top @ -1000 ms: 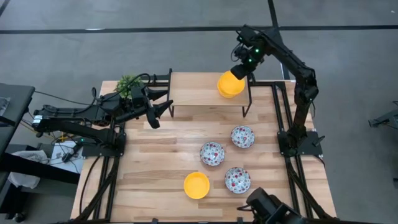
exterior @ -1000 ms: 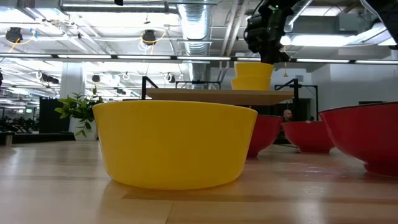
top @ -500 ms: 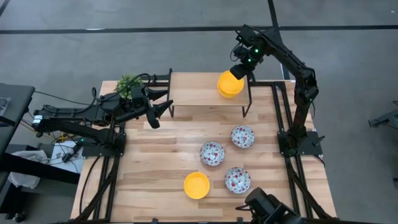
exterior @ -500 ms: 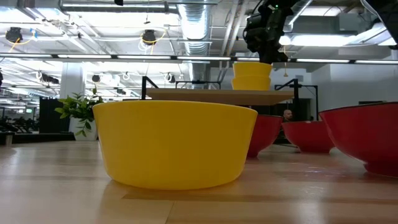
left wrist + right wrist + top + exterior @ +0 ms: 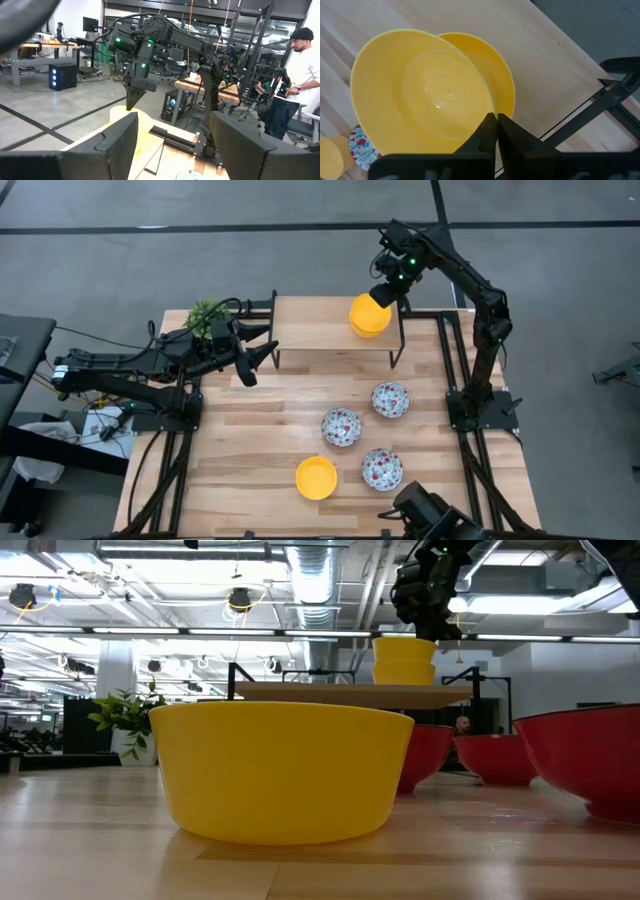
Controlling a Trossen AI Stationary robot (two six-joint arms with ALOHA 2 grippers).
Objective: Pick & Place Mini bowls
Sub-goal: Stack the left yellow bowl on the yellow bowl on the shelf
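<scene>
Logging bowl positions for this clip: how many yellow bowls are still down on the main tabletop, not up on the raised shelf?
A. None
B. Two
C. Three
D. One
D. The high view shows a single yellow bowl on the tabletop near the three patterned bowls; the other two yellow bowls sit on the raised shelf under the right end effector.

Two plain glossy yellow mini bowls (image 5: 370, 314), one nested over the other, sit on a pale blond wooden shelf (image 5: 320, 328) with thin black metal legs. A third plain yellow bowl (image 5: 316, 477) rests on the striped light-wood slatted table (image 5: 240, 450), beside three white bowls speckled with red-and-blue floral print (image 5: 341, 426) (image 5: 390, 399) (image 5: 382, 469); from table height their outsides (image 5: 585, 765) read solid red. A small leafy green potted plant (image 5: 204, 315) marks one corner. Both robot arms are black, the right gripper (image 5: 383, 292) lit by a green indicator lamp.
</scene>
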